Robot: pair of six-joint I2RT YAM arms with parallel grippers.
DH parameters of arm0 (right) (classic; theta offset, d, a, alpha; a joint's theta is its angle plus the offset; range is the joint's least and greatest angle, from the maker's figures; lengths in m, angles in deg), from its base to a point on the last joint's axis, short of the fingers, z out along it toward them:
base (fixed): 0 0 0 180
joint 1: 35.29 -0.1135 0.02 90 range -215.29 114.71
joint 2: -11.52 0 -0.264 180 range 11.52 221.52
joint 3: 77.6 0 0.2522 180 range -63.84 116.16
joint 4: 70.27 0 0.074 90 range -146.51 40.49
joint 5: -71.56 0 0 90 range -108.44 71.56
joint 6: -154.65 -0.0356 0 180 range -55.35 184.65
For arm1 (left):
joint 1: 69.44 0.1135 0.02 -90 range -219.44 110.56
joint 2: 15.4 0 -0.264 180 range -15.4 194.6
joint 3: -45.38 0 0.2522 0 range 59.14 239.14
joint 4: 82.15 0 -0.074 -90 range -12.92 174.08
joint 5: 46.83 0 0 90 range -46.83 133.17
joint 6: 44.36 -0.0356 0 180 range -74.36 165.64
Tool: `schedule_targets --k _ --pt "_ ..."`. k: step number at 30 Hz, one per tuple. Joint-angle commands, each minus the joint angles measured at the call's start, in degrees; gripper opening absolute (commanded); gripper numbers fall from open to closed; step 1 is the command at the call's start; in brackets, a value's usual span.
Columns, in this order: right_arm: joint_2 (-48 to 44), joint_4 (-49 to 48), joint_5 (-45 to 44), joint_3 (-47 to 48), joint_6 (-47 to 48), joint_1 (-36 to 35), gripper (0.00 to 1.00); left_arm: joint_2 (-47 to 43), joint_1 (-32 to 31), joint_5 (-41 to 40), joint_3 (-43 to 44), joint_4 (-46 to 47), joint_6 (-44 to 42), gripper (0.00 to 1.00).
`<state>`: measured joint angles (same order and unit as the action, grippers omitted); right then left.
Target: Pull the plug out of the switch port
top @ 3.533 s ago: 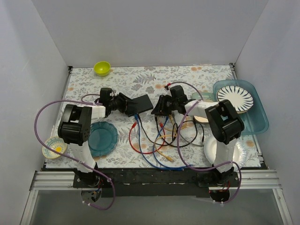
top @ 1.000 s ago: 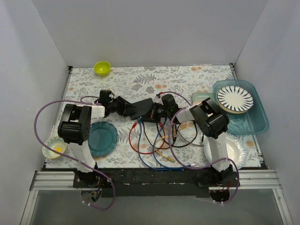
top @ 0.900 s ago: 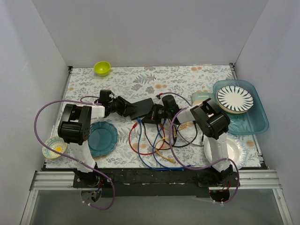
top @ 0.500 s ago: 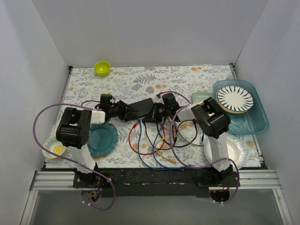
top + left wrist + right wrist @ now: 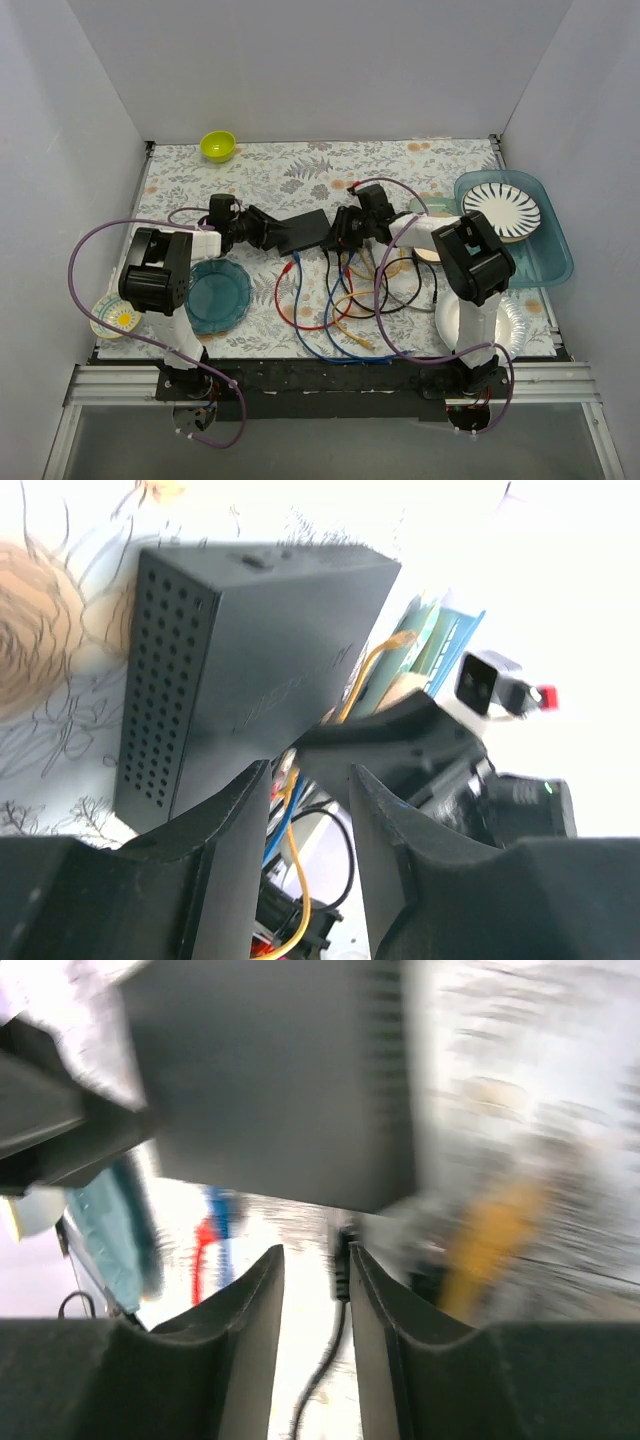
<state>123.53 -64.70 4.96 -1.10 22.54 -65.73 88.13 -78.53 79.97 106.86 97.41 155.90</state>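
Observation:
The switch (image 5: 305, 230), a flat black box, lies mid-table between my two grippers. My left gripper (image 5: 268, 230) is at its left end. In the left wrist view the switch (image 5: 250, 670) sits just beyond my left gripper (image 5: 310, 780), whose jaws stand apart with only cables showing in the gap. My right gripper (image 5: 342, 235) is at the switch's right end. The right wrist view is blurred: the switch (image 5: 270, 1080) fills the top. A black plug (image 5: 340, 1255) hangs just below its edge, between the parted jaws of my right gripper (image 5: 315, 1260) and close to the right finger.
Red, blue, yellow and black cables (image 5: 335, 300) sprawl in front of the switch. A teal plate (image 5: 218, 295) lies front left, a small bowl (image 5: 118, 315) at the left edge and a lime bowl (image 5: 217, 145) at the back. A blue tray (image 5: 545, 255) with a striped plate (image 5: 505, 208) stands right, and a white plate (image 5: 465, 320) front right.
The right arm has swung to the right and its gripper has shifted slightly right along the switch. The switch lies much as it did earlier. The left arm has barely moved.

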Motion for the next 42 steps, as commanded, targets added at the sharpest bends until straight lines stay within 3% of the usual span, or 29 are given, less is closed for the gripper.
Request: schedule_targets --k 1,12,28,42 --pt "-0.30 3.00 1.56 9.23 4.32 -4.10 0.41 1.32 0.47 0.37 3.95 0.48 0.13 0.37" --pt "7.17 1.94 6.31 10.56 1.24 -7.27 0.43 2.21 0.47 1.17 2.55 -0.23 -0.48 0.37" --pt "12.88 -4.12 5.61 11.96 -6.67 -7.27 0.43 2.47 0.47 1.08 2.29 -1.54 -1.62 0.37" --pt "13.24 -16.24 2.18 6.08 -22.22 -7.09 0.40 1.94 0.12 1.00 1.06 -1.37 -1.71 0.37"
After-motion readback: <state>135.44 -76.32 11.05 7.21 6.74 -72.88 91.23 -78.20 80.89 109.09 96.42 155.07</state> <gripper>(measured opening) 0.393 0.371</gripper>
